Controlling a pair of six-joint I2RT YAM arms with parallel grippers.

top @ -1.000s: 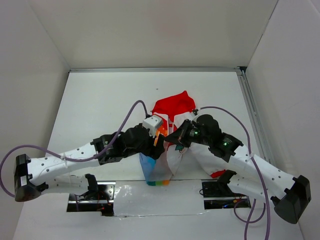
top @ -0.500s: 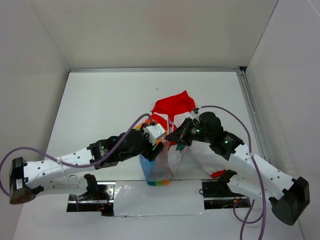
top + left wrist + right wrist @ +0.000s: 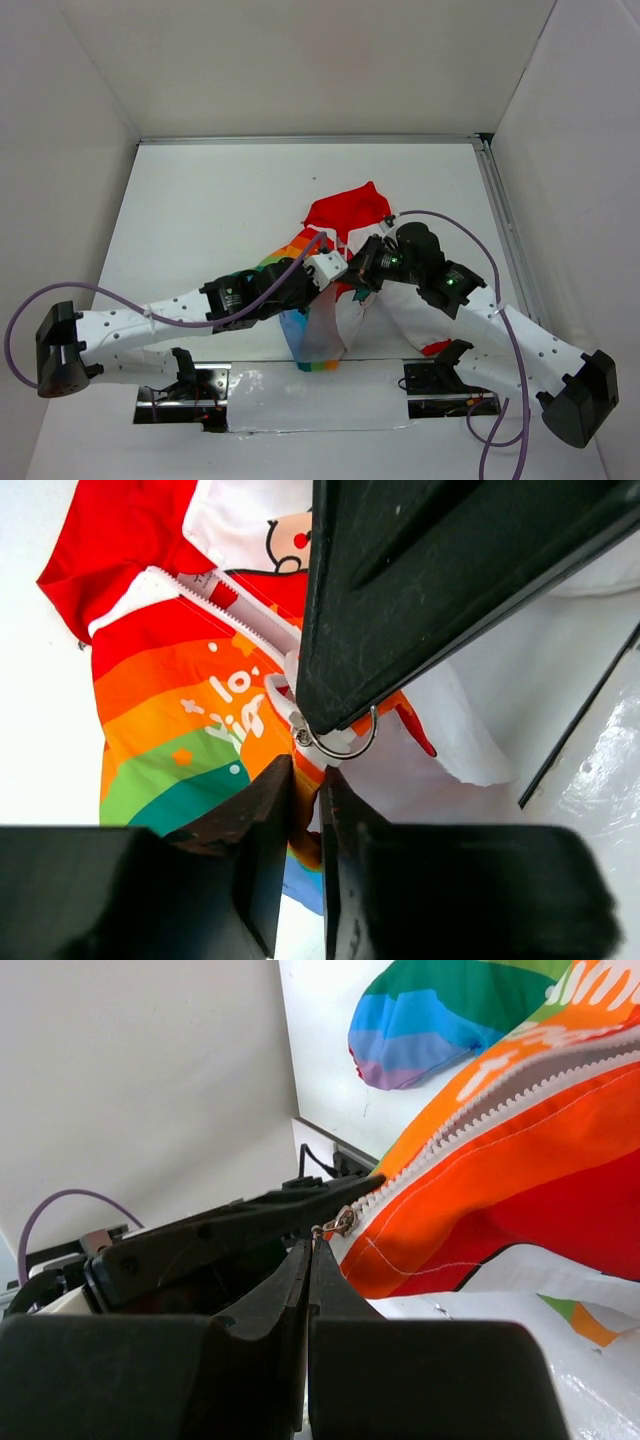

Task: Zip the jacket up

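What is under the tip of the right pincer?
A metal zipper ring hangs out below the right pincer, over the rainbow jacket. The pincer covers the ring's top, so its hold there cannot be seen.

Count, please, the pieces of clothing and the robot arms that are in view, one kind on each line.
jacket: 1
arms: 2 (left arm, right arm)
total: 3
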